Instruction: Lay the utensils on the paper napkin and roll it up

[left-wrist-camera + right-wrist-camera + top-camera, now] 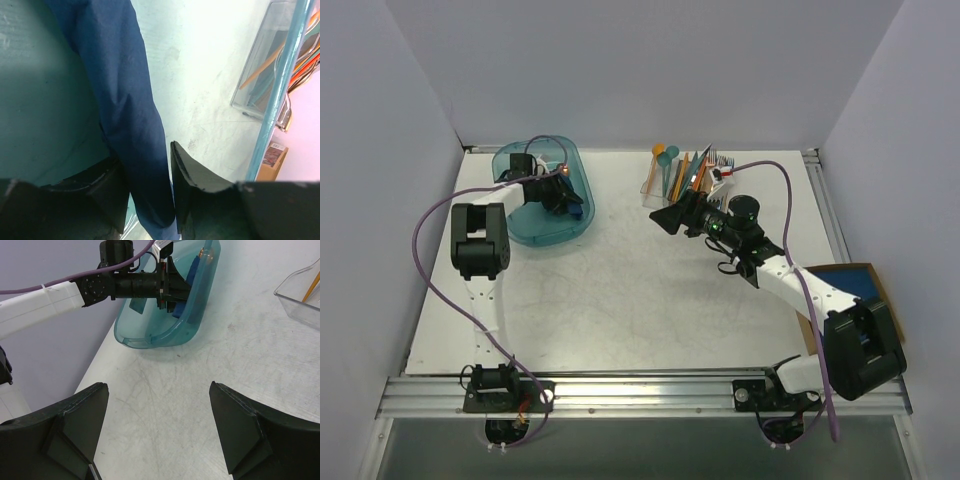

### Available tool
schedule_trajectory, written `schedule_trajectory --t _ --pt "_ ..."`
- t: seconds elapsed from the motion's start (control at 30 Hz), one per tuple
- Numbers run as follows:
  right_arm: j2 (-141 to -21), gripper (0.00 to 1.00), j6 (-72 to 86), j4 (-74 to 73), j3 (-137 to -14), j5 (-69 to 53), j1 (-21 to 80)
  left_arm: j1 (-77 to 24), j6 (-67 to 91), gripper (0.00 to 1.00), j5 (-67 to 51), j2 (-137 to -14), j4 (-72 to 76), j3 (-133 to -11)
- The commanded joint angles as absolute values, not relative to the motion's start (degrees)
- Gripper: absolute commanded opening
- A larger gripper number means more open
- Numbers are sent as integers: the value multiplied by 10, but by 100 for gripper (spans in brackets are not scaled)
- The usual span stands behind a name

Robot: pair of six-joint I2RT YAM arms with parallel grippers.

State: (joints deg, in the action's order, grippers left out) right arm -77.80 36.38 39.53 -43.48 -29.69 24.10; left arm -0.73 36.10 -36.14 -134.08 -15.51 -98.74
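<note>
**Blue roll in the left fingers, right fingers wide apart**

The left gripper's black fingers sit close against both sides of the thin dark blue paper napkin, clamped on it. The napkin is rolled into a creased tube that reaches away from the fingertips over the floor of a teal translucent oval plastic tray at the far left of the table. What the roll holds cannot be seen.

The right gripper hangs over bare table with its fingers spread wide and nothing between them. It faces the tray.

The slim orange-copper utensils stand slanted in a clear plastic bin at the far edge, among teal and blue pieces.

A brown cardboard box beyond the tray wall carries a small label whose print is too small to read.

The surface is a white, faintly scuffed tabletop, closed in by plain pale grey-lilac walls, with an aluminium rail along the near edge.
</note>
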Motion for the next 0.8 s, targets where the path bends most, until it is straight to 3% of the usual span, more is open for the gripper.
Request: schedule_trajectory --t 0.0,0.77 --pt "-780 84 363 427 -436 -294 243 -13 323 45 -320 -1367 -209 -999" --pt "-782 84 359 419 -440 -289 247 -13 295 47 -263 -1358 -294 -1011"
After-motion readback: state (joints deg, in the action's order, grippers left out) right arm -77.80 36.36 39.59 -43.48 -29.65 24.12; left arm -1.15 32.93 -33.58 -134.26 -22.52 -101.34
